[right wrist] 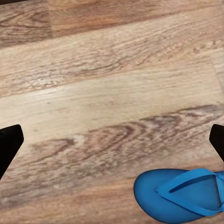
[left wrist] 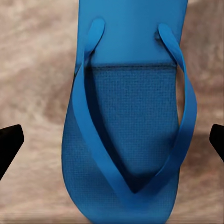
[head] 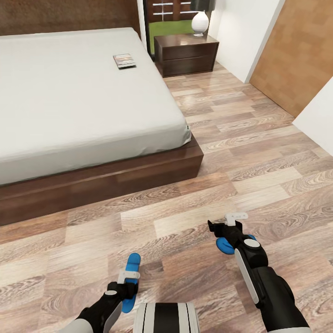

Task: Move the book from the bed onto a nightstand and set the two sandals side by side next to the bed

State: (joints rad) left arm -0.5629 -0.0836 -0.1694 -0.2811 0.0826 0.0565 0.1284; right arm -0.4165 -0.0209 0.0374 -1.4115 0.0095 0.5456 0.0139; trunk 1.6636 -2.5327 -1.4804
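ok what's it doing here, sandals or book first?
Sandals first, it looks like. The left gripper hangs open over one blue sandal on the wood floor; the right gripper is open beside the other sandal, not over it. Neither sandal is gripped. The two lie apart, short of the bed. The book sits on the mattress near the nightstand.

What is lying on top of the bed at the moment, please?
A single book lies flat on the bed, near the edge facing the nightstand. The rest of the visible mattress is bare; its left part is cut off by the picture's edge.
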